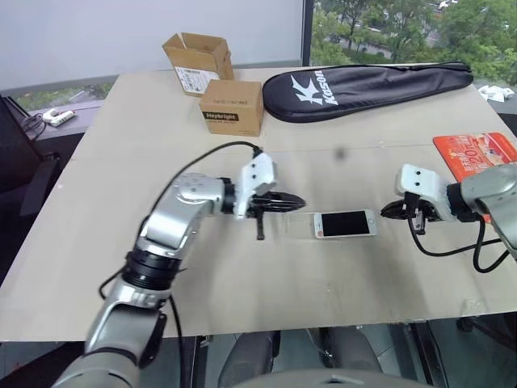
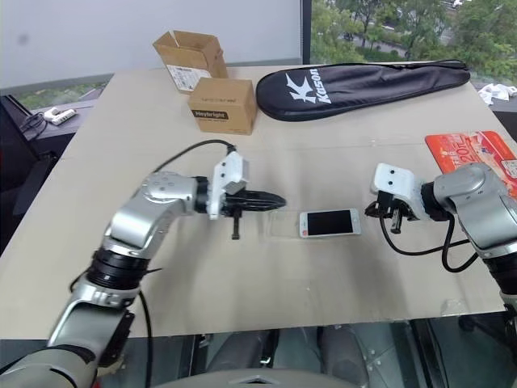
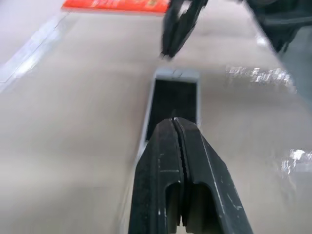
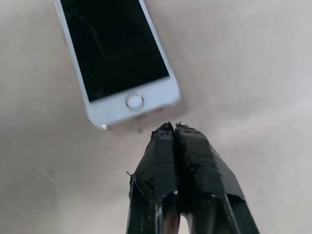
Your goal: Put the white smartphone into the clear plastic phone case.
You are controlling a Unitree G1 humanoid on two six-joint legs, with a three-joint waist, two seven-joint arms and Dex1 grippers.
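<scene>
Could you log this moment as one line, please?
phone: flat on table | left gripper: shut, empty | right gripper: shut, empty

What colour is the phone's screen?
Black, on the white smartphone; the right wrist view shows it best.

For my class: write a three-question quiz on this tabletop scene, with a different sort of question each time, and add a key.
1. True or false: the white smartphone lies screen up on the table.
2. Which end effector holds the phone? A left B right C neither
3. Fill in: the black racket bag lies to the right of two cardboard ____.

Key: 1 true; 2 C, both are shut and empty; 3 boxes.
</scene>
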